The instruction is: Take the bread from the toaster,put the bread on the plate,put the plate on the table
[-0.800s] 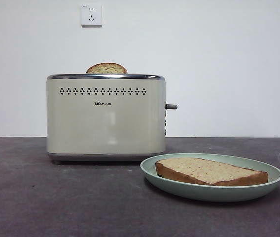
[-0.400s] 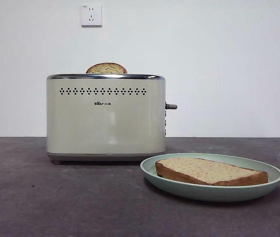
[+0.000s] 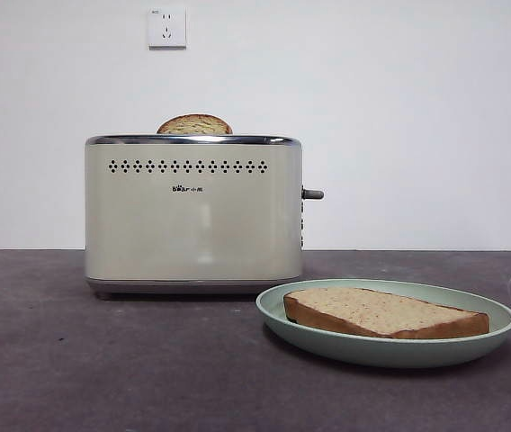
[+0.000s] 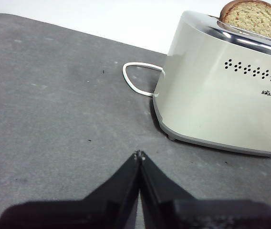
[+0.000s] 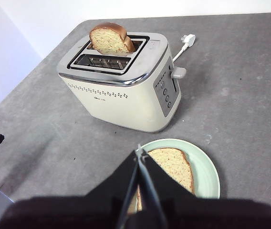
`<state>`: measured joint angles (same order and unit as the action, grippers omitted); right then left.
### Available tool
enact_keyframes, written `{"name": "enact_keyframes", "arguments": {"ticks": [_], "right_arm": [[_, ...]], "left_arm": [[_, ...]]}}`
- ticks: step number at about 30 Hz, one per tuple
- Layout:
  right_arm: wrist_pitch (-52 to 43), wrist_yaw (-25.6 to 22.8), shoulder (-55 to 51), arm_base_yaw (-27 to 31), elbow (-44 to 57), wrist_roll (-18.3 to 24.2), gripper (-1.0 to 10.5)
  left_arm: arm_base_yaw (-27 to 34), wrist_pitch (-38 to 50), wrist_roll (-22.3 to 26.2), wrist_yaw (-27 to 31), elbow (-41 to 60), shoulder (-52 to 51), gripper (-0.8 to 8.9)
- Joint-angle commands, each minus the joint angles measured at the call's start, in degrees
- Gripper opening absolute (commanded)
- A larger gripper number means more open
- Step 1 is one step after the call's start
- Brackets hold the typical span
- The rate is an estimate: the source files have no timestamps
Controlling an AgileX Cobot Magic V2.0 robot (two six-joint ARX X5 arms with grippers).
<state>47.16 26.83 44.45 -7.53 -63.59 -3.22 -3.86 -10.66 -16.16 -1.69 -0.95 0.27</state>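
Lying flat in the plate (image 3: 387, 349), the bread (image 3: 381, 312) shows its speckled crumb upward and fills about half the dish, which sits on the counter (image 3: 103, 369) just in front of the toaster's (image 3: 192, 216) lever end. Seen from the right wrist, the slice and plate are directly beyond the right gripper (image 5: 140, 151), whose fingers are pressed together with nothing between them, and the toaster stands farther out past the plate. A second slice (image 5: 109, 39) stands in the toaster's far slot, only its domed top showing, while the near slot looks empty. The left gripper (image 4: 139, 154) also has its fingers pressed shut and empty; the toaster's plain end is ahead of them and off to one side, with a loop of white cord (image 4: 138, 78) on the counter near it. By the look of things, bread, plate and counter are already where the task wants them, so what remains is a clean finish: both arms should be kept high and clear, avoiding the plate's raised rim, since a nudge there could slide the dish or tip the slice out.
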Motion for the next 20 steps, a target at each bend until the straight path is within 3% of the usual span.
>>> {"name": "enact_keyframes", "arguments": {"ticks": [1, 3, 7, 12, 20], "right_arm": [[-0.2, -1.2, -0.1, 0.0, 0.2, 4.3, 0.0], [-0.1, -5.1, -0.1, 0.1, 0.2, 8.3, 0.0], [-1.7, -14.9, 0.0, 1.8, 1.2, 7.7, 0.0], [-12.1, -15.3, -5.2, 5.5, 10.7, 5.2, 0.0], [-36.0, -17.2, -19.8, 9.0, 41.1, 5.1, 0.0]], "left_arm": [[0.2, 0.3, -0.2, 0.1, 0.7, -0.1, -0.03], [0.2, 0.3, -0.2, 0.1, 0.7, -0.1, -0.03], [0.2, 0.3, -0.2, 0.1, 0.7, -0.1, -0.03], [0.2, 0.3, -0.2, 0.1, 0.7, -0.1, -0.03], [0.2, 0.3, -0.2, 0.1, 0.7, -0.1, -0.03]]}}
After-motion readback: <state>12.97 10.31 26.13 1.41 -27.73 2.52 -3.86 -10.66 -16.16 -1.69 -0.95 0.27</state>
